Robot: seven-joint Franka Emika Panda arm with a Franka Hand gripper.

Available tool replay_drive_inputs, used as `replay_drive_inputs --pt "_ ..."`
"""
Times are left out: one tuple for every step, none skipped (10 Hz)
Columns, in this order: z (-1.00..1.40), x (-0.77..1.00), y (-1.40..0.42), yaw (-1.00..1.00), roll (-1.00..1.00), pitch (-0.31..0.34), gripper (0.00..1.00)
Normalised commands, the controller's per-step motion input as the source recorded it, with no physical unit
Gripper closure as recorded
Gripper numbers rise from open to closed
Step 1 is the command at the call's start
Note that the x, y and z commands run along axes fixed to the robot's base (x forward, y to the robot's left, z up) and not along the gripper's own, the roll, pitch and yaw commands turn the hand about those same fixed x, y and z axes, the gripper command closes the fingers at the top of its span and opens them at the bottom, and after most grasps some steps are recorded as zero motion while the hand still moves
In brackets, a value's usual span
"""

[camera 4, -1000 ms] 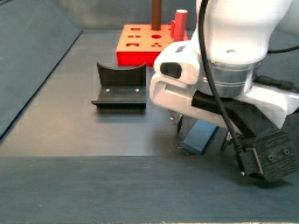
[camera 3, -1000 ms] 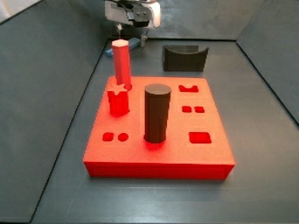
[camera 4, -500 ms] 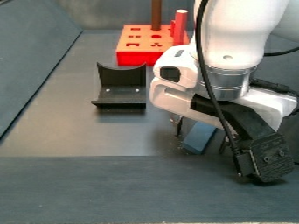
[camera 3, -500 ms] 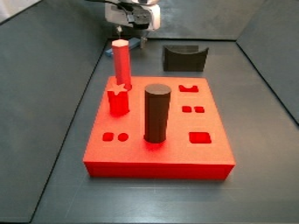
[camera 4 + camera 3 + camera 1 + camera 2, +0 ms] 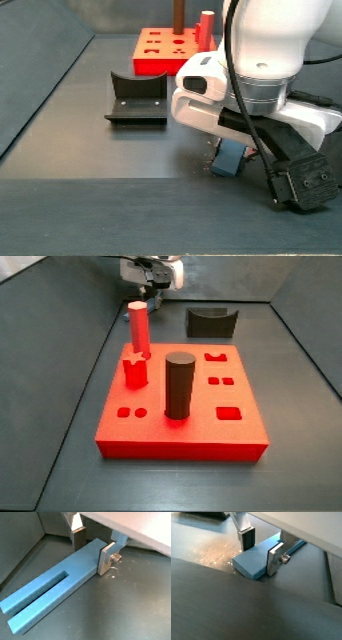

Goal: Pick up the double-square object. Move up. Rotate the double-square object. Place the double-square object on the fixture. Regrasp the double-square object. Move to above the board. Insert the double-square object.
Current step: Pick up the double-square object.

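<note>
- My gripper (image 5: 91,549) sits low over the dark floor, its silver fingers (image 5: 107,558) set on either side of the double-square object (image 5: 57,587); both wrist views show the plates against the blue bar's flanks, so I am clamped on it.
- A wrist view shows the bar's full length with a long slot along it; the end-on wrist view shows only its blunt end (image 5: 254,562) down at the floor.
- In a side view the bar (image 5: 230,157) peeks out beneath my white wrist, near the fixture (image 5: 136,98), with the board (image 5: 167,48) well behind.
- In a side view from beyond the board (image 5: 181,396), the red hexagonal peg (image 5: 138,328) and dark cylinder (image 5: 179,384) stand up close, the fixture (image 5: 211,322) and my gripper (image 5: 150,294) far back; only a bit of the bar shows there.
</note>
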Motion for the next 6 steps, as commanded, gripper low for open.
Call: replay_drive_inputs --pt "0.0 0.0 0.0 0.0 0.0 0.0 1.0" --pt "0.0 0.0 0.0 0.0 0.0 0.0 1.0" --pt "0.0 0.0 0.0 0.0 0.0 0.0 1.0" --pt "0.0 0.0 0.0 0.0 0.0 0.0 1.0" --pt "0.0 0.0 0.0 0.0 0.0 0.0 1.0" --pt "0.0 0.0 0.0 0.0 0.0 0.0 1.0"
